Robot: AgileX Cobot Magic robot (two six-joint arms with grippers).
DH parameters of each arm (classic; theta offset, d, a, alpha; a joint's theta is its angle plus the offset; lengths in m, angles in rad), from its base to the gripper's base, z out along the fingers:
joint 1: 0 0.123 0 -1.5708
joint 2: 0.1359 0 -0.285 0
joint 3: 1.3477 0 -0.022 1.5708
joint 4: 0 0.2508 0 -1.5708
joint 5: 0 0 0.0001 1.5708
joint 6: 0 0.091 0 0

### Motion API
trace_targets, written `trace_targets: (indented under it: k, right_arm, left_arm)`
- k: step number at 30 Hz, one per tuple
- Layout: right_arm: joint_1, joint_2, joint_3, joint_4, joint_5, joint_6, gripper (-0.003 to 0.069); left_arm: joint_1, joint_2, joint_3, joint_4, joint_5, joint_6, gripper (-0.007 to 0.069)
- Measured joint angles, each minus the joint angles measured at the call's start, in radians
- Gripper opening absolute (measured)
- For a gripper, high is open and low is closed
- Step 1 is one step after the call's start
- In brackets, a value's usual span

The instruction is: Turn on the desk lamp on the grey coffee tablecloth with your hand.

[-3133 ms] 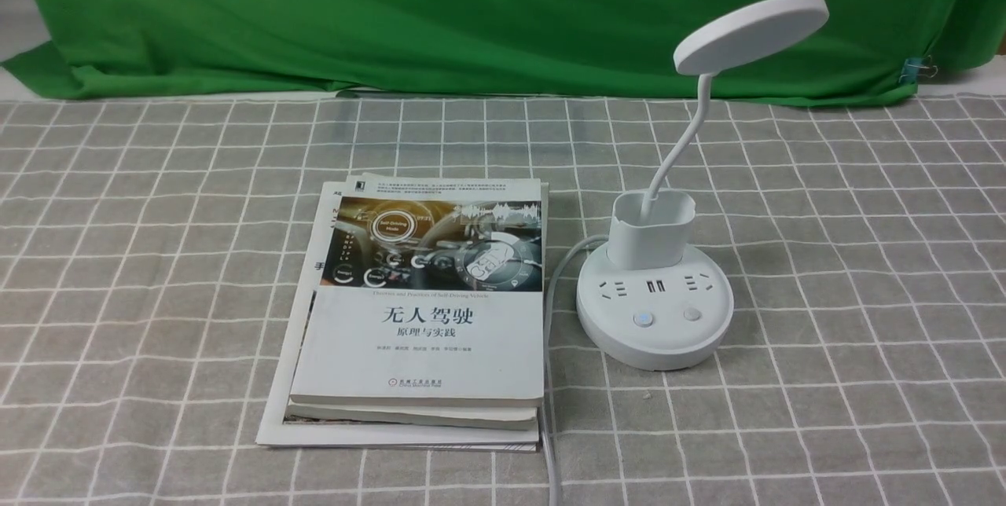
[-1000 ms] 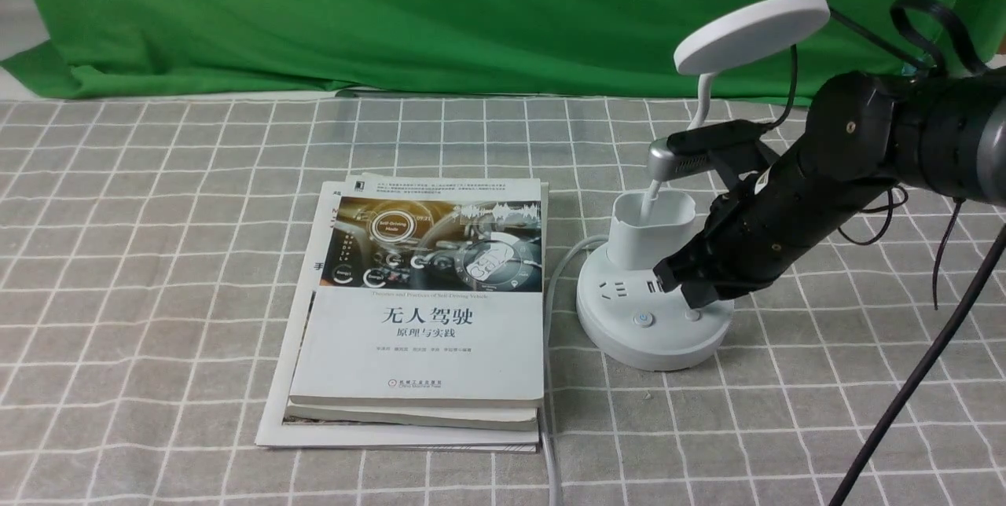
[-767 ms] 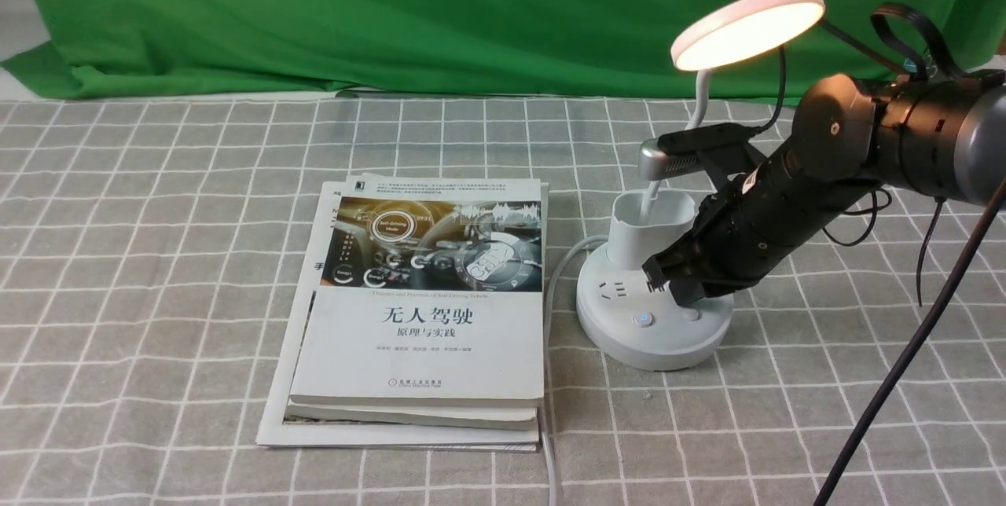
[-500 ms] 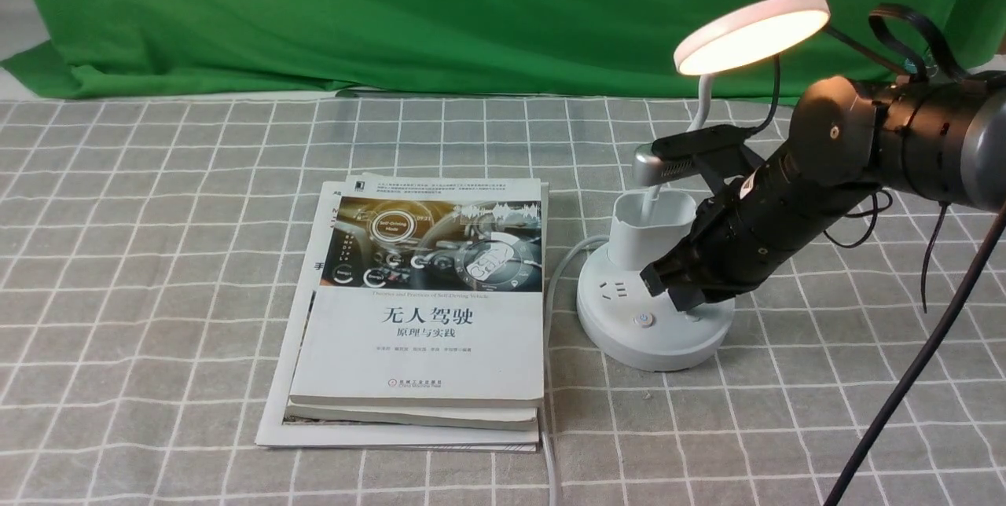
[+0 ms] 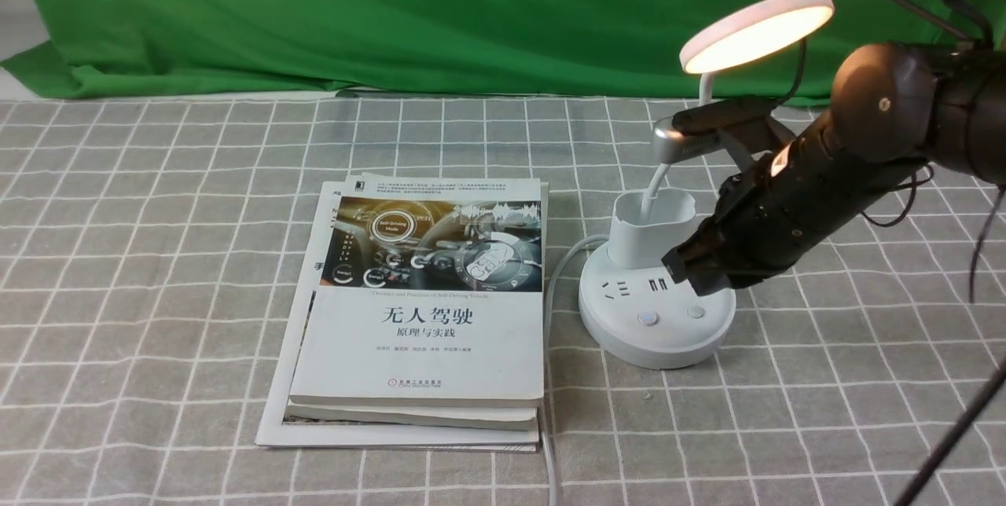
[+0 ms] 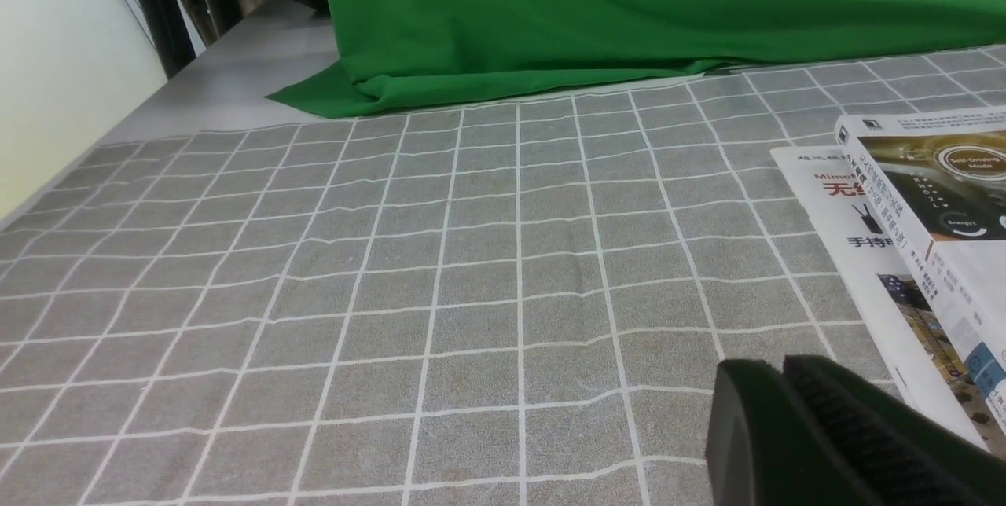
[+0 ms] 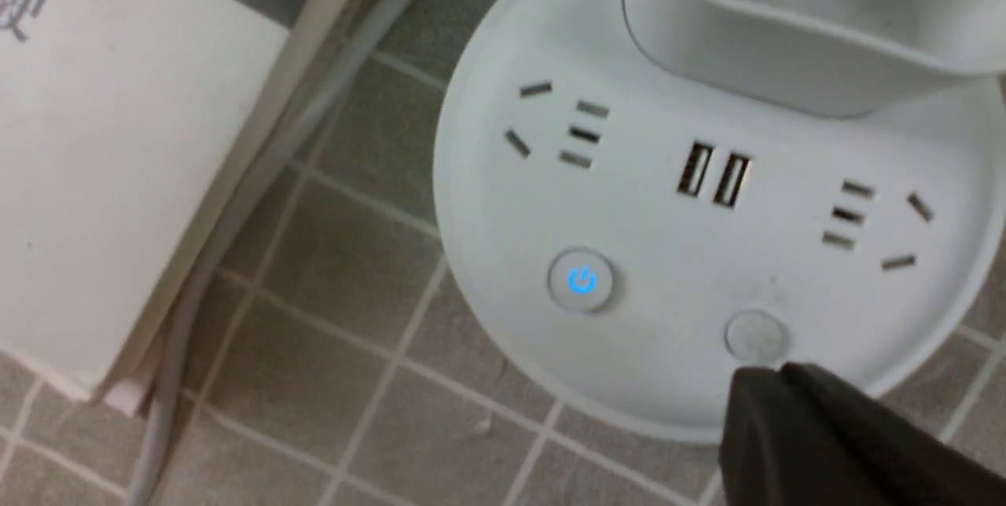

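On the grey coffee tablecloth [image 5: 157, 254], seen from the front, the desk lamp [image 5: 651, 235] stands at three o'clock from a stack of books [image 5: 424, 309]. A white cord [image 5: 554, 286] runs down between the two. The lamp's disc head [image 5: 756, 28] glows warm, up at one o'clock from its cup-shaped holder, with the green backdrop [image 5: 393, 11] behind it. The right gripper [image 5: 695, 274] reaches in from three o'clock. Its jaws are pressed together, and the tip hangs over the round base just above the right-hand button [image 5: 695, 312], clear of the left button [image 5: 648, 319]. A silver-grey piece [image 5: 680, 143] juts from the arm beside the gooseneck.

In the left wrist view, the left gripper [image 6: 790, 388] is closed, its two black pads lying flat against each other with nothing between them. It is held up over bare tablecloth [image 6: 471, 254], near the edge of the books [image 6: 927, 199] and well apart from the lamp, which is out of this view. The backdrop [image 6: 629, 3] lies along the far side.

In the right wrist view, the lamp's base [image 7: 676, 239] fills the picture. The power button [image 7: 581, 282] shows a blue symbol. The plain round button [image 7: 754, 333] sits just beside the dark, closed tip of the right gripper [image 7: 778, 404]; whether they touch cannot be told. Two USB slots [image 7: 714, 174] lie between the socket holes.
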Motion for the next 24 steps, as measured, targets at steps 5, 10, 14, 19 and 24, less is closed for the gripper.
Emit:
trace_targets:
  k: [5,10,14,19,24]
  right_arm:
    - [0.000,-0.130,0.113,-0.003,-0.017,0.020,0.0032]
    - [0.000,-0.305,0.262,-0.004,-0.029,0.058,0.0032]
    - [0.000,-0.443,0.381,-0.004,-0.045,0.095,0.0034]
    - [0.000,-0.600,0.501,-0.004,0.003,0.163,0.0038]
    - [0.000,-0.714,0.527,-0.004,0.074,0.204,0.0050]
  left_arm:
    - [0.000,0.000,0.000,0.000,0.000,0.000,0.0019]
    - [0.000,0.000,0.000,0.000,0.000,0.001,0.0019]
    - [0.000,0.000,0.000,0.000,0.000,0.001,0.0019]
    - [0.000,0.000,0.000,0.000,0.000,0.001,0.0019]
    - [0.000,0.000,0.000,0.000,0.000,0.001,0.0019]
